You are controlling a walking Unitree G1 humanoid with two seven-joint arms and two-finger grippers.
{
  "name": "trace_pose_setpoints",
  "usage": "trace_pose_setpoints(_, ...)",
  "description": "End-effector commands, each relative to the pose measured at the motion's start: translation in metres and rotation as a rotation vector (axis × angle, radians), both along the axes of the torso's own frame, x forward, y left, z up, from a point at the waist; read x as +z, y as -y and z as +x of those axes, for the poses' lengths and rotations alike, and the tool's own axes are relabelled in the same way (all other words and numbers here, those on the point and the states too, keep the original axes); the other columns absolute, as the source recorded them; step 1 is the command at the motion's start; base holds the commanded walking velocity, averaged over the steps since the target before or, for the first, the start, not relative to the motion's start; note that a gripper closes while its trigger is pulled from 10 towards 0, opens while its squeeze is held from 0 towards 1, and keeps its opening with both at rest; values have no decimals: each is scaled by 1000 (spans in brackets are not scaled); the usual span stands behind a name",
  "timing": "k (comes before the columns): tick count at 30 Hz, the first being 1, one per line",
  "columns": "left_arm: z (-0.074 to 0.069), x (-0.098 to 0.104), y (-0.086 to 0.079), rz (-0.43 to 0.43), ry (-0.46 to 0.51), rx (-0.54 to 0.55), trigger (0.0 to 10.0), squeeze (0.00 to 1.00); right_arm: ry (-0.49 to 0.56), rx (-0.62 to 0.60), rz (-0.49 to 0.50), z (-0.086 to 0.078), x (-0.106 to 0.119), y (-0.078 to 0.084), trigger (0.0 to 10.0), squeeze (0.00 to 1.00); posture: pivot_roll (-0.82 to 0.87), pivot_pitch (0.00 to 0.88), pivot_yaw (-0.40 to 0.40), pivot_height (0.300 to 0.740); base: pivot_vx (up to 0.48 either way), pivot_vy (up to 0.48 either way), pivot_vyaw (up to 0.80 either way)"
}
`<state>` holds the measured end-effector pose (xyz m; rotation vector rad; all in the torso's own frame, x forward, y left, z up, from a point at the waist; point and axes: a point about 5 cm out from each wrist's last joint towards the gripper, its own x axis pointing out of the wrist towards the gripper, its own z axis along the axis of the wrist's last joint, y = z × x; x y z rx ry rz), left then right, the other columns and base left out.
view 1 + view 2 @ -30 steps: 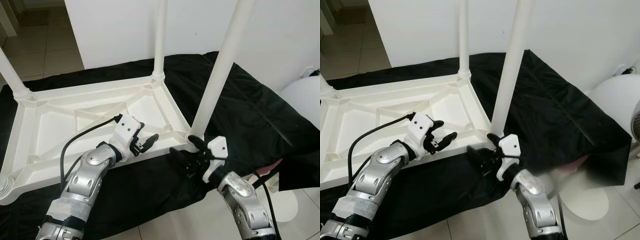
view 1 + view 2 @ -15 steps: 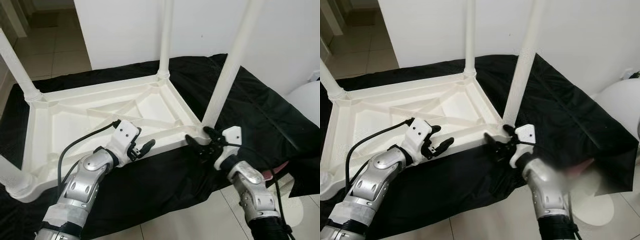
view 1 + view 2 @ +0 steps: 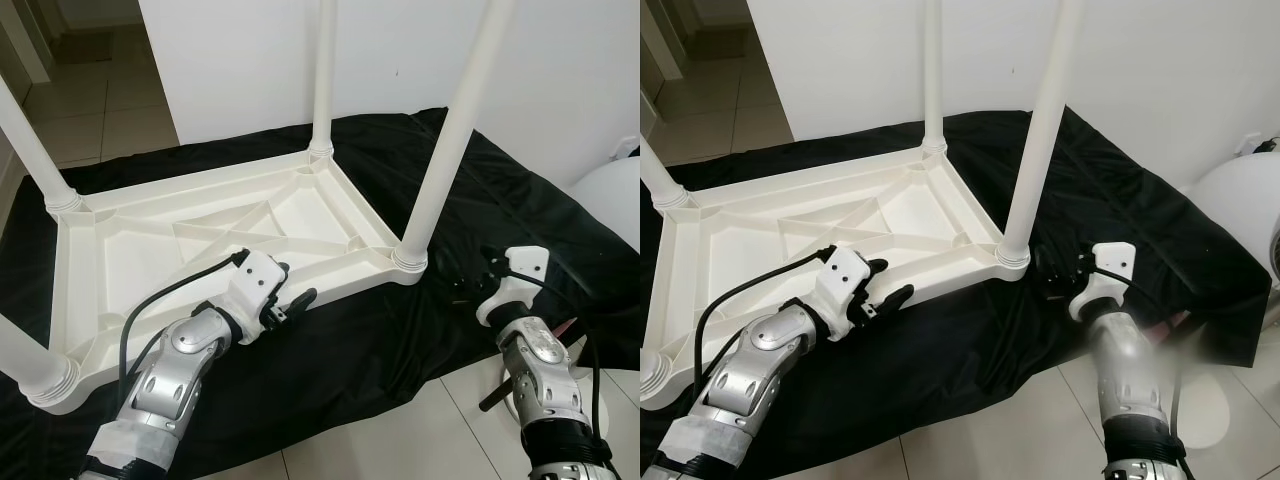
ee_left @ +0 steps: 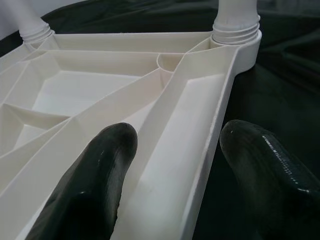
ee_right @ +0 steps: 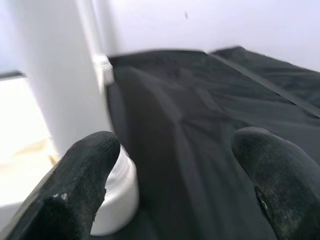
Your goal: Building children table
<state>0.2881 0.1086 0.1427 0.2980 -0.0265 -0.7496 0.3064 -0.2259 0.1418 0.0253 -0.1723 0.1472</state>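
A white plastic children's table lies upside down on a black cloth, its ribbed underside facing up. Several white legs stand up from its corners; the near right leg rises from a threaded socket. My left gripper is open and straddles the table's near rim, one finger inside the frame and the other outside over the cloth. My right gripper is open over the cloth, a short way right of the near right leg, touching nothing.
A white wall stands close behind the table. A white rounded object sits at the right edge. Pale floor tiles run along the cloth's front edge. Something pink shows by the cloth's edge near my right arm.
My right gripper has drawn back to the right, away from the base of the near right leg. The left gripper has stayed at the rim. The camera view has shifted slightly.
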Motion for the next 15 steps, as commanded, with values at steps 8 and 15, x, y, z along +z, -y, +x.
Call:
trace_pose_setpoints(8,-11,-19,-11,113,-46,71,10000,0,14,103,59,-10,-10,-39,10000,0,-17,56,29,740,0,0,0)
trace_pose_setpoints(15,-3,-27,-16,176,-70,144,10000,0,16,110,61,-9,-9,-43,10000,0,-17,57,27,740,0,0,0)
